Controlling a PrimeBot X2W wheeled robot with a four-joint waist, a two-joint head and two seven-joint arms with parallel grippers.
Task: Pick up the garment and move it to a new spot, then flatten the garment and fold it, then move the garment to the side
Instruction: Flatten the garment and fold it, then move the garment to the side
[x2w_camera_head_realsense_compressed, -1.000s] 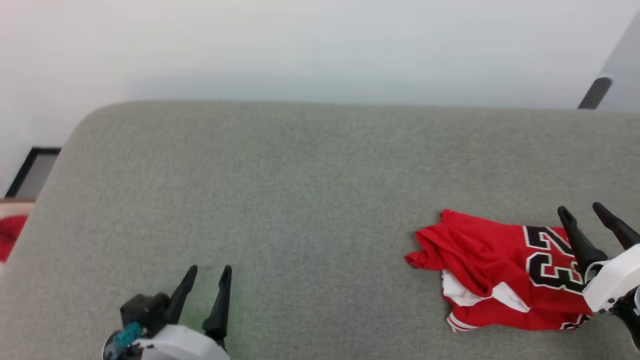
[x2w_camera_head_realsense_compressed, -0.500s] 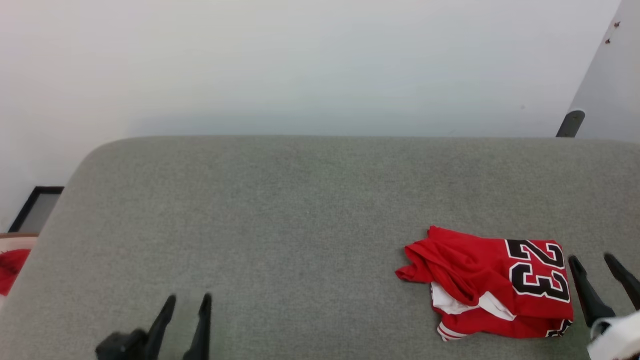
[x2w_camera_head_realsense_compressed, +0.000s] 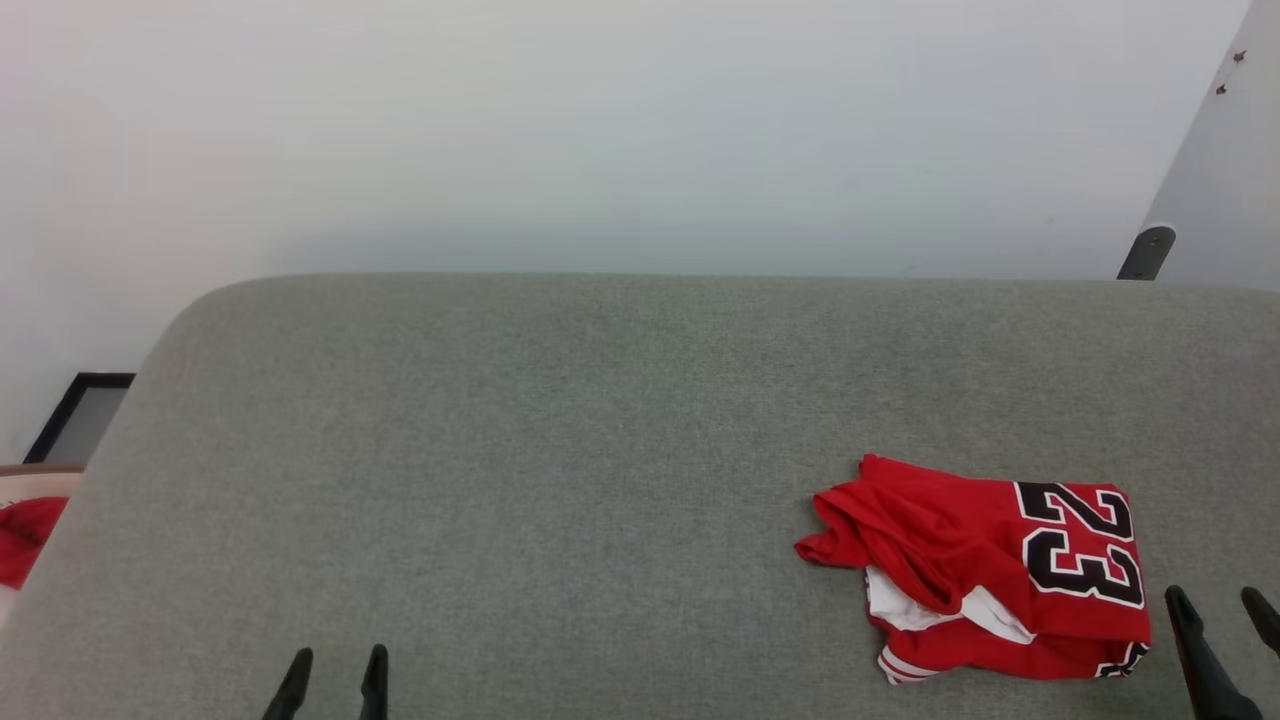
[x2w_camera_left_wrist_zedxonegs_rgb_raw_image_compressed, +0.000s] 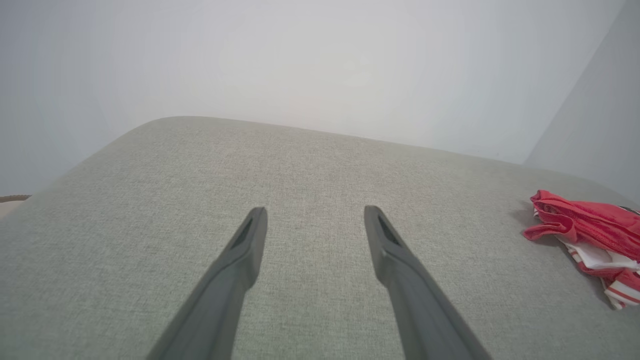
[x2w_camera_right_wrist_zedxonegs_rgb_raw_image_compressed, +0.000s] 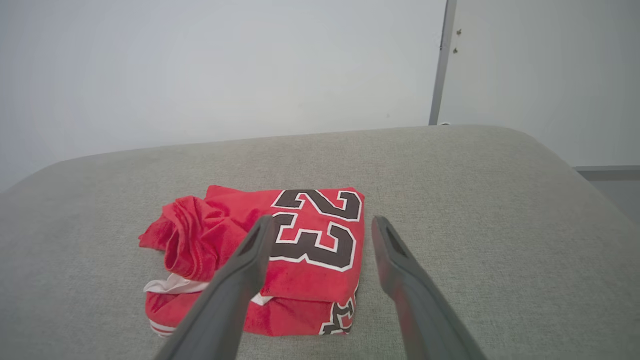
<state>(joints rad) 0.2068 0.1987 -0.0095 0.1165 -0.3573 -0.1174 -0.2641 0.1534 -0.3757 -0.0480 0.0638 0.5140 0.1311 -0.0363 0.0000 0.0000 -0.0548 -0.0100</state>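
The garment (x2w_camera_head_realsense_compressed: 985, 568), a red jersey with black white-outlined 23 and white striped trim, lies folded in a bundle at the right of the grey cushioned surface (x2w_camera_head_realsense_compressed: 560, 440). Seen from the right wrist, the garment (x2w_camera_right_wrist_zedxonegs_rgb_raw_image_compressed: 300, 250) rests just beyond and left of my fingers. My right gripper (x2w_camera_head_realsense_compressed: 1215, 603) stands open at the lower right, beside the garment's right edge and apart from it. At the lower left my left gripper (x2w_camera_head_realsense_compressed: 338, 661) is open over bare cushion. In the left wrist view the garment (x2w_camera_left_wrist_zedxonegs_rgb_raw_image_compressed: 585, 235) sits far right, and the left gripper (x2w_camera_left_wrist_zedxonegs_rgb_raw_image_compressed: 315, 215) holds nothing.
A pale wall rises behind the grey surface. At the far left, below the cushion's edge, a pale basket with a small red cloth (x2w_camera_head_realsense_compressed: 25, 535) and a dark frame (x2w_camera_head_realsense_compressed: 80, 415) show. A grey post (x2w_camera_head_realsense_compressed: 1145, 252) stands at the back right.
Both grippers have drawn back toward the bottom edge, the right one off the garment. The head view has also shifted. The garment lies where it was.
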